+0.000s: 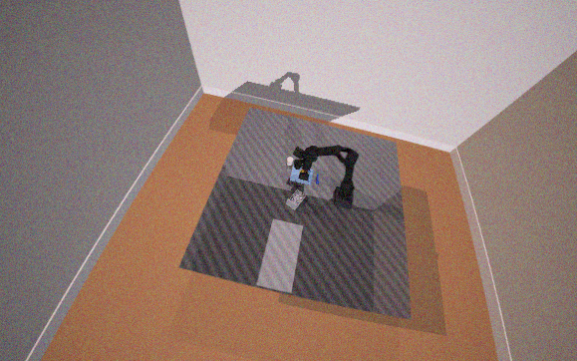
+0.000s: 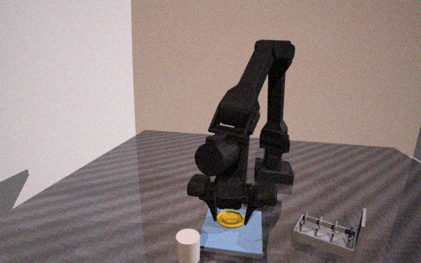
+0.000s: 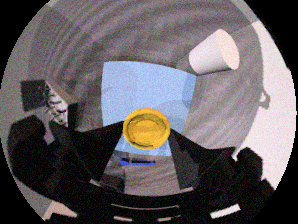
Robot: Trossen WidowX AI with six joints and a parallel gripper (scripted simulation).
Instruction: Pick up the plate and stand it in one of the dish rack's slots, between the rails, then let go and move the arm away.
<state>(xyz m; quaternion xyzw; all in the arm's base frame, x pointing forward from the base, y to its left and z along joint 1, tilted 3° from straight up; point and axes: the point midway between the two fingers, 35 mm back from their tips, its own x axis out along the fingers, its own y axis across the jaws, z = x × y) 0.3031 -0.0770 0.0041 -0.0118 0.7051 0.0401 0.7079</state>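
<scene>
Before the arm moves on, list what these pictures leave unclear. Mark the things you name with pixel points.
- Blue item (image 1: 318, 179) (image 3: 139, 162): too small and grainy to identify in the top and wrist views.
- White cylinder (image 2: 187, 247) (image 3: 214, 52): its foot is cut off by the exterior view's bottom edge.
- Yellow plate (image 2: 230, 219) (image 3: 146, 129): its underside is hidden by its own body in the exterior and wrist views.
- Dish rack (image 1: 295, 200) (image 2: 322, 239): slots too blurred in the top view.
</scene>
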